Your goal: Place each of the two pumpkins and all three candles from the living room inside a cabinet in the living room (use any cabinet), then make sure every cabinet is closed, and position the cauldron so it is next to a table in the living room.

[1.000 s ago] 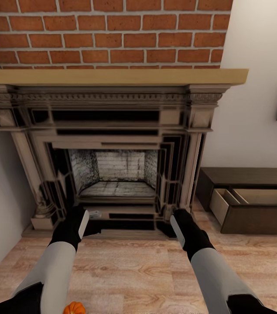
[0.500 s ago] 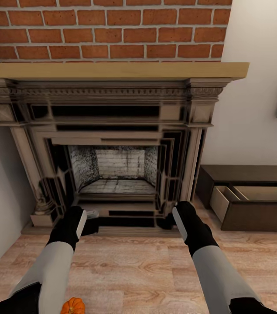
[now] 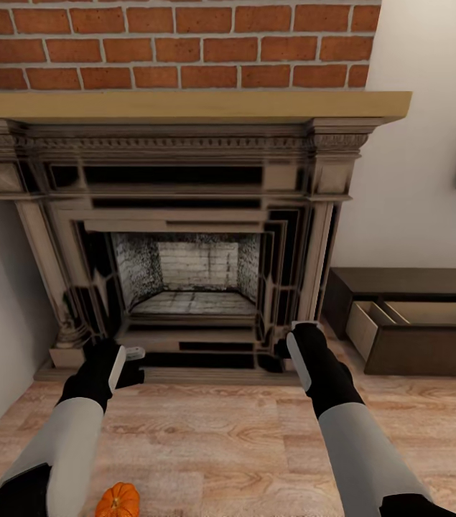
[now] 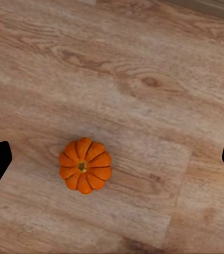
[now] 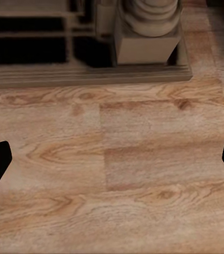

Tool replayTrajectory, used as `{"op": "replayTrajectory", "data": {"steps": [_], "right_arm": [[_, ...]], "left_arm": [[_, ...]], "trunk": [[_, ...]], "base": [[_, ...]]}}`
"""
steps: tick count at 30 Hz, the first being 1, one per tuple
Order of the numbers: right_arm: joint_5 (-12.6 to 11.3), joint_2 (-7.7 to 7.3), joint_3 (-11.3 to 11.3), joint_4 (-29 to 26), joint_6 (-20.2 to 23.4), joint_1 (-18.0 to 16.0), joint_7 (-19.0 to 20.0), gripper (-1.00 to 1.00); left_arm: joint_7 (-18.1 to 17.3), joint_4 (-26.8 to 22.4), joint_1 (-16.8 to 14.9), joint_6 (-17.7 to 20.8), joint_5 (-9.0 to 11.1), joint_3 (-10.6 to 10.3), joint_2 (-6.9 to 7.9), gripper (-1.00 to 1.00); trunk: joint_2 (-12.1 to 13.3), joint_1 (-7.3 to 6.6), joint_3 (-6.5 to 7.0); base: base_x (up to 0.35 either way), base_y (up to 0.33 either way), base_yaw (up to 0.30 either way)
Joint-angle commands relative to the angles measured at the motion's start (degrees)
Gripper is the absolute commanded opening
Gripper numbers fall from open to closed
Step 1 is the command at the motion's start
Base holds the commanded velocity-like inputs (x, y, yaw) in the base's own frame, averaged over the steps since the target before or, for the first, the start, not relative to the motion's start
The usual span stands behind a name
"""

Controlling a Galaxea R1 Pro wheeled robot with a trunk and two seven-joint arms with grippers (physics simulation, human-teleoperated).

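gaping empty, left gripper frames whole pumpkin; head view crops it.

Bare floor around pumpkin (fireplace ahead)

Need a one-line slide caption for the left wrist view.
Left gripper open above an orange pumpkin sitting upright on the wood-plank floor.
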Motion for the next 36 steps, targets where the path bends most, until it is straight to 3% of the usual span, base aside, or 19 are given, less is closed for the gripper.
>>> {"op": "replayTrajectory", "data": {"steps": [1,6,15,22,27,28,30,33,36], "right_arm": [[-0.14,0.04,-0.03,-0.07,0.27,-0.04,-0.19,1.00],[-0.22,0.04,0.47,-0.03,0.48,0.03,-0.12,1.00],[-0.26,0.04,1.77,1.22,0.48,0.05,-0.10,1.00],[-0.25,0.04,2.11,6.65,1.08,-0.14,-0.28,1.00],[-0.47,0.04,2.05,14.16,1.52,-4.69,-2.40,1.00],[-1.32,0.04,1.96,19.25,1.57,-8.53,-4.43,1.00],[-3.43,0.04,1.91,23.93,1.56,-12.00,-5.78,1.00],[-8.55,0.04,1.87,29.10,1.60,-15.97,-6.88,1.00],[-11.22,0.04,1.86,30.77,1.62,-17.25,-7.54,1.00]], "left_arm": [[-0.22,-0.08,-0.05,0.18,-0.39,0.30,0.08,1.00],[-0.37,-0.25,-0.05,0.24,-0.09,0.33,1.20,1.00],[-0.38,-0.29,-0.05,0.08,0.01,0.50,1.56,1.00],[-0.06,-0.01,-0.05,-0.04,0.10,0.59,0.71,1.00],[0.13,0.07,-0.10,0.27,-0.04,0.52,-0.78,1.00],[0.49,0.19,-0.16,0.35,-0.08,0.51,-1.26,1.00],[0.94,0.24,-0.22,0.38,-0.10,0.53,-1.51,1.00],[3.46,0.29,-0.35,0.47,-0.12,0.56,-1.76,1.00],[4.60,0.31,-0.64,0.50,-0.13,0.64,-1.49,1.00]], "trunk": [[-0.45,0.22,-0.25],[-2.45,1.31,-1.14],[-6.06,3.29,-2.76],[-8.87,4.83,-4.02],[-10.07,5.52,-5.00],[-10.08,5.55,-5.22],[-10.11,5.60,-5.67],[-10.15,5.68,-6.33],[-10.19,5.76,-7.00]], "base": [[0.000,0.000,0.000],[0.000,0.000,0.000],[0.000,0.000,0.000],[0.000,0.000,0.000],[0.000,0.000,0.000],[0.000,0.000,0.000],[0.000,0.000,0.000],[0.000,0.000,0.000],[0.000,0.000,0.000]]}}
